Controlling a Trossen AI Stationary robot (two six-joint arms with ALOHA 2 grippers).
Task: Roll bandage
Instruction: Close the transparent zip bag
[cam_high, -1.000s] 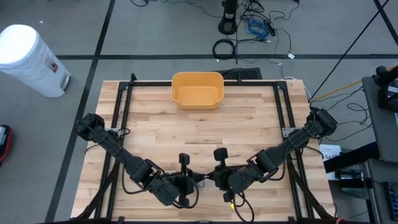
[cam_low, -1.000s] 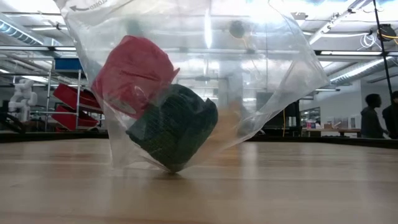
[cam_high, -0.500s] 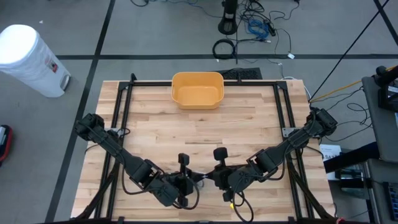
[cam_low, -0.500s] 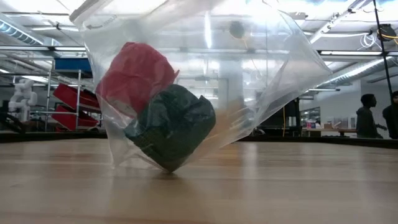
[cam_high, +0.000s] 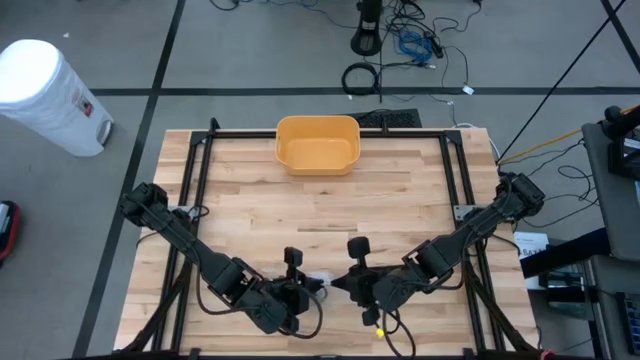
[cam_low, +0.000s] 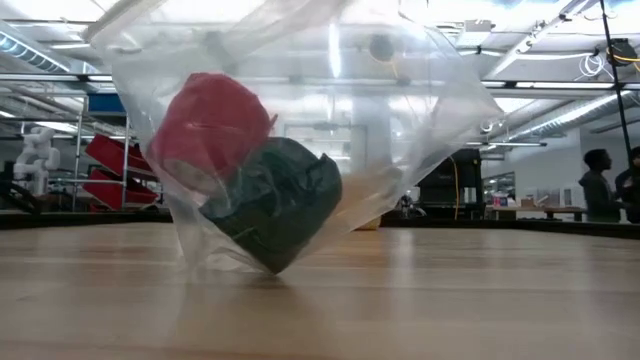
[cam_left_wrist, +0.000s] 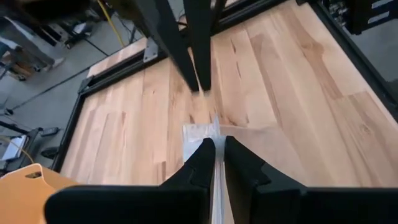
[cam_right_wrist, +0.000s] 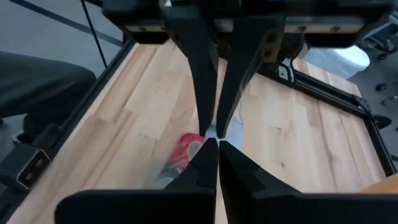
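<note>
Pinching the top edge of a clear bag (cam_low: 300, 130), left claw (cam_left_wrist: 216, 149) and right claw (cam_right_wrist: 217, 143) meet closed above the counter (cam_high: 400, 200), red roll (cam_low: 210, 125) and dark roll (cam_low: 275, 200) hanging directly below them.

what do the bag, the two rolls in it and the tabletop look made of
Bag: thin clear plastic film, glossy and creased. Red roll and dark green roll: likely matte, crinkled bandage fabric. Tabletop: pale wood planks with visible grain, smooth finish.
</note>
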